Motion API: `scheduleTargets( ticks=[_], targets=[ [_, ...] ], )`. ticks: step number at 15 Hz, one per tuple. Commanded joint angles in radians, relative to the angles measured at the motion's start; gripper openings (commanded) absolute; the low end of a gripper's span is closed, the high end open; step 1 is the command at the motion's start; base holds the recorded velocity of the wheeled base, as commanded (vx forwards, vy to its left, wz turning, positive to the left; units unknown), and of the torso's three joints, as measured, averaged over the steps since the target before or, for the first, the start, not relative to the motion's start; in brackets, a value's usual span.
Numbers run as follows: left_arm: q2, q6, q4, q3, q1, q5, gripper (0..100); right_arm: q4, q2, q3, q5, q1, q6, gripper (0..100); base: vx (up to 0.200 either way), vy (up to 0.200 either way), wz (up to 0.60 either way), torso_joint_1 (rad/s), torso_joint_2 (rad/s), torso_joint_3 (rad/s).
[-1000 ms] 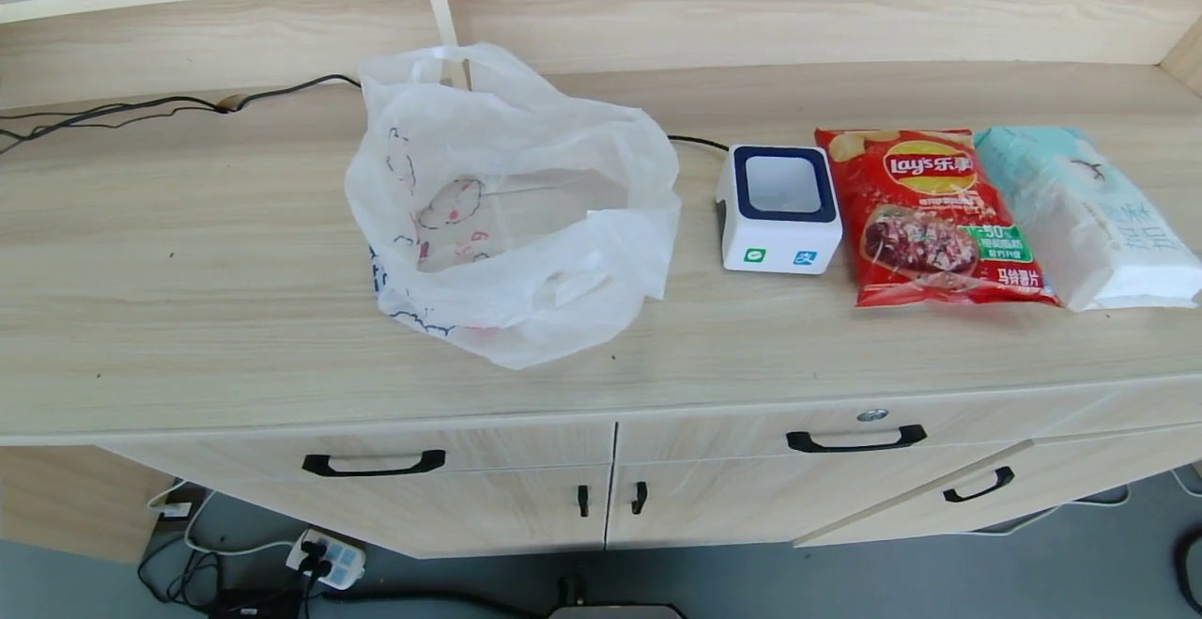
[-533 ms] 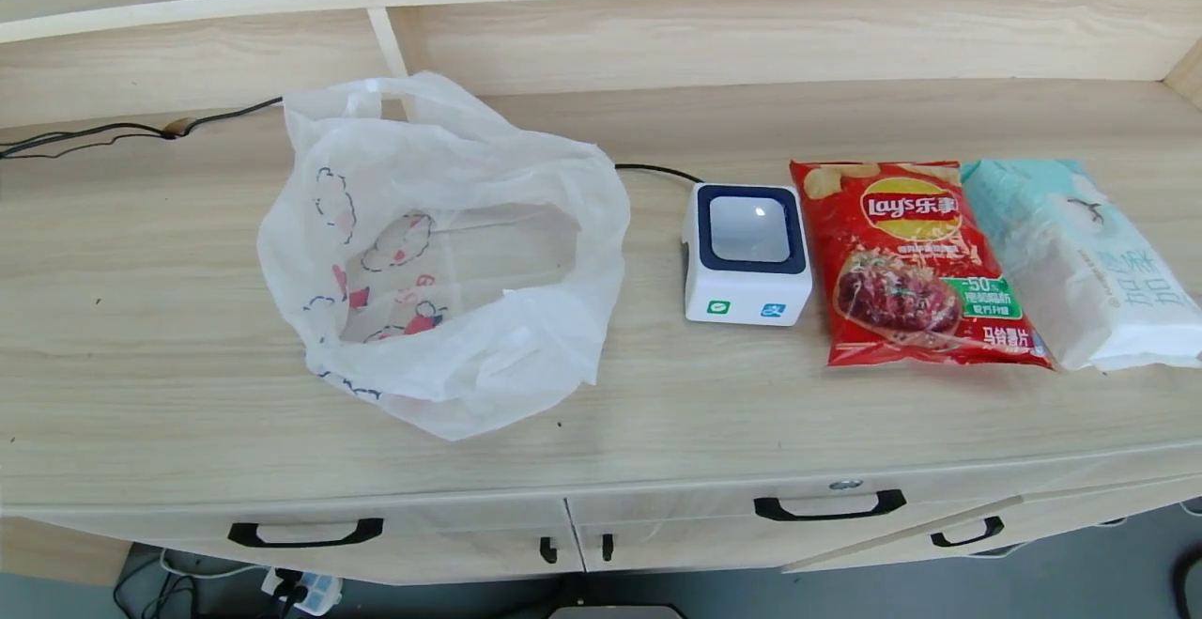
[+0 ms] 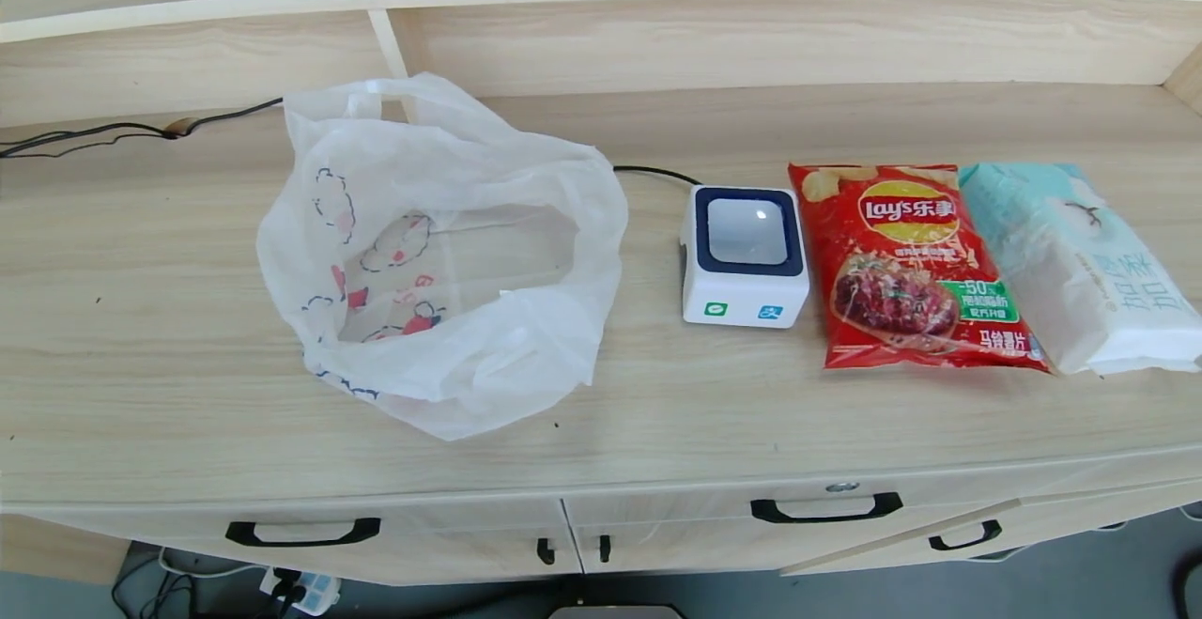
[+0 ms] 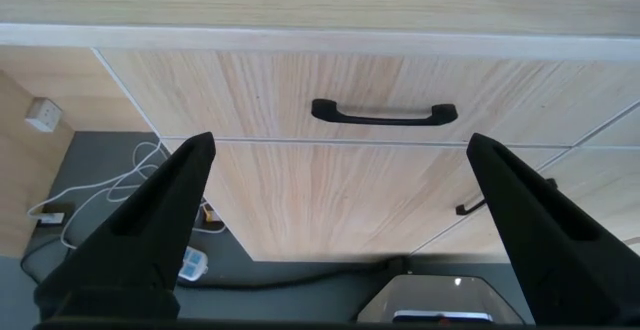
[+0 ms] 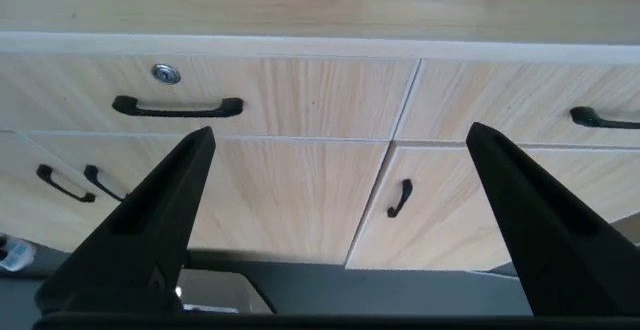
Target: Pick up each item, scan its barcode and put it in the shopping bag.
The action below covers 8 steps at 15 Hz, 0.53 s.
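Nearest, both arms hang low in front of the drawers. The left gripper (image 4: 340, 145) has its fingers spread wide and holds nothing, and it faces a drawer handle (image 4: 384, 114); the right gripper (image 5: 340, 135) is just as wide and empty, and it faces a lock (image 5: 165, 73).

Over the last second the whole head picture shifted, so the camera moved and not the goods; everything slid down and left in frame, then almost settled in the last half second. The things keep their places relative to one another; I judge the robot has just drawn up to the counter (image 3: 141, 394) and the task is at its start, with nothing scanned or bagged.

On the counter, left of centre, the bag (image 3: 526, 177) slumps with its mouth open upward; no item shows inside. Just right of centre stands the scanner (image 3: 745, 255), window facing up, close to the bag and apart from it. Near its right side lies the chips (image 3: 906, 267), flat and face up; its long axis runs near to far, leaning slightly, logo end toward the top of the frame. No barcode shows, so it is likely underneath and calls for a turn. The tissue pack (image 3: 1071, 262), at the right edge, touches the chips; its long axis slants from upper left to lower right.

Farther back a cable (image 3: 648, 171) leaves the scanner toward the shelf.
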Motion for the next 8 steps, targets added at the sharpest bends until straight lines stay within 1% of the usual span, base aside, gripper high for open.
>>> scheduleTargets(
  ticks=[1, 2, 3, 4, 5, 7, 8],
  targets=[
    [0.002, 0.000, -0.001, 0.000, 0.000, 0.000, 100, 0.011, 0.084, -0.167, 0.119, -0.001, -0.051, 100, 0.000, 0.000, 0.00, 0.000, 0.00, 0.000],
    [0.000, 0.000, -0.001, 0.000, 0.000, 0.000, 100, 0.013, 0.151, -0.238, 0.175, -0.001, -0.065, 100, 0.000, 0.000, 0.00, 0.000, 0.00, 0.000],
    [0.002, 0.000, -0.001, 0.000, 0.000, 0.000, 100, 0.013, 0.225, -0.287, 0.208, -0.001, -0.065, 100, 0.000, 0.000, 0.00, 0.000, 0.00, 0.000],
    [0.002, 0.000, 0.001, 0.000, 0.000, 0.000, 100, 0.011, 0.360, -0.367, 0.234, 0.001, -0.065, 100, 0.000, 0.000, 0.00, 0.000, 0.00, 0.000],
    [0.002, 0.000, 0.001, 0.000, 0.000, 0.000, 100, 0.011, 0.360, -0.367, 0.234, 0.001, -0.065, 100, 0.000, 0.000, 0.00, 0.000, 0.00, 0.000],
    [0.002, 0.000, 0.001, 0.000, 0.000, 0.000, 100, -0.004, 0.668, -0.584, 0.241, 0.019, -0.063, 100, 0.000, 0.000, 0.00, 0.000, 0.00, 0.000],
    [0.002, 0.000, 0.001, 0.000, 0.000, 0.000, 100, -0.004, 0.759, -0.646, 0.238, 0.070, -0.065, 100, 0.000, 0.000, 0.00, 0.000, 0.00, 0.000]
  ],
)
